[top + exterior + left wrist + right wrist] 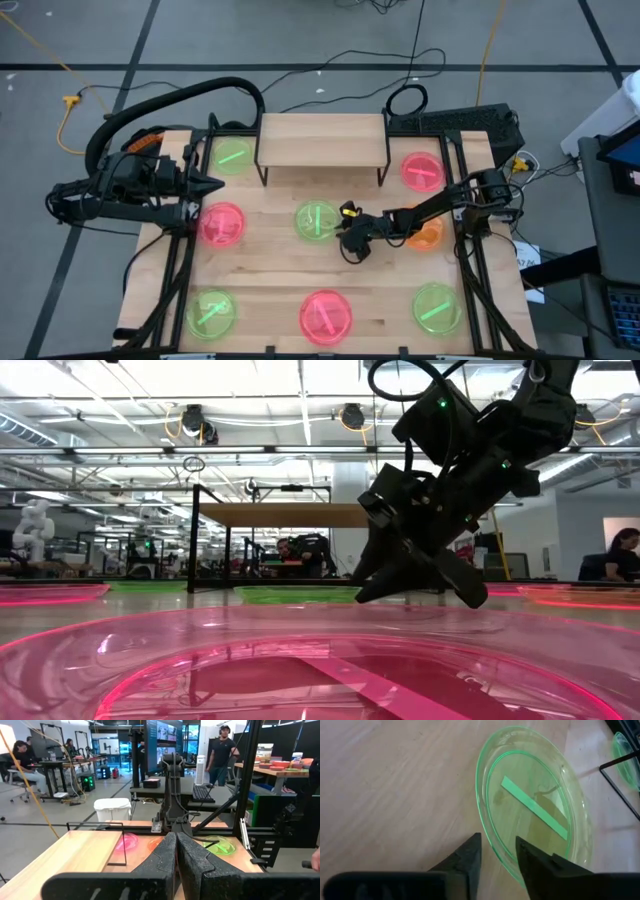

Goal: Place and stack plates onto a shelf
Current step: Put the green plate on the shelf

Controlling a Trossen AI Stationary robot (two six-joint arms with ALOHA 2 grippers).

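light wood makes up the table (270,275), filling the middle of the high view. the shelf (323,140) is seen at the upper centre, with nothing on it. eight plates are spread across the table, none stacked. the left arm is parked at the left edge, its claw (212,184) pressed shut and empty. the right claw (347,226) is lowered at the centre, its fingers slightly parted beside the rim of the green plate (317,221), which is not gripped. an orange plate (428,235) is partly hidden under the right arm.
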